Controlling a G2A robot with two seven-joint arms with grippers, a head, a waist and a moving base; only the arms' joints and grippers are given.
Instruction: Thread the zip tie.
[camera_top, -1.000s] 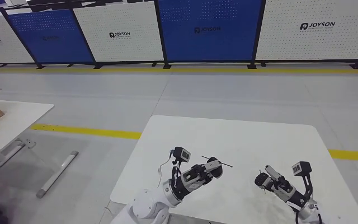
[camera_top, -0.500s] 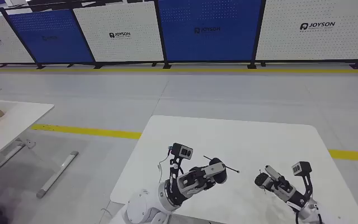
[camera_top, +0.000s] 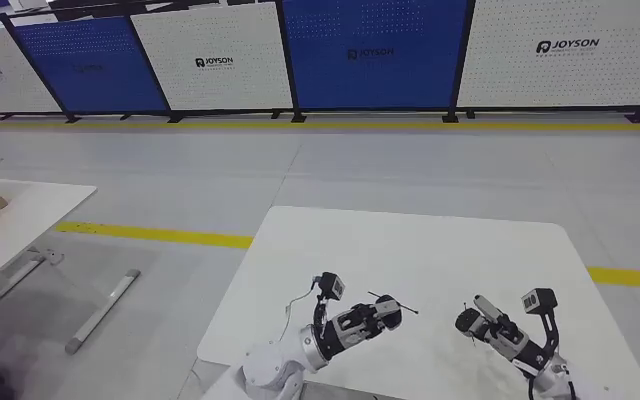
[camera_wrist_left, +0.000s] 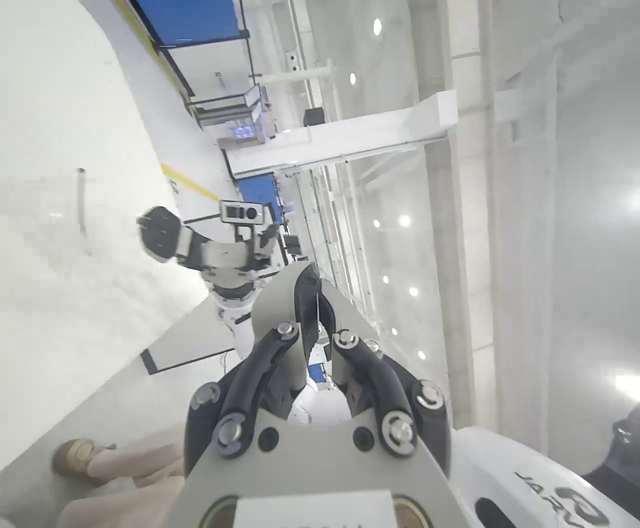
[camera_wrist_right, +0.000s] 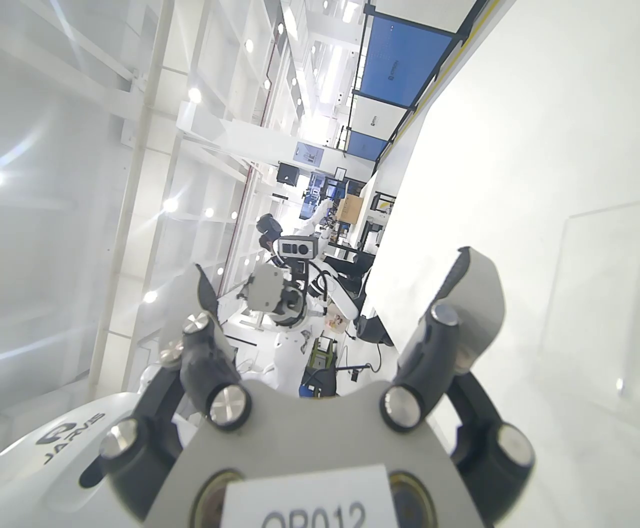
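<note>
The white table (camera_top: 450, 240) is the biggest thing in front of me. Over its near part the left claw (camera_top: 388, 313) is pinched together on the thin black zip tie (camera_top: 408, 308), which sticks out past the fingertips on both sides. Well apart from that claw, off to its right, the right claw (camera_wrist_right: 332, 267) hangs over the table with its fingers spread wide.

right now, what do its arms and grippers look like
The left arm and right arm are white with black joints, each with a black camera on a stalk. The left gripper and right gripper have grey metal fingers, black linkage bars with silver screws and a white base label. The left trails a thin cable.
</note>
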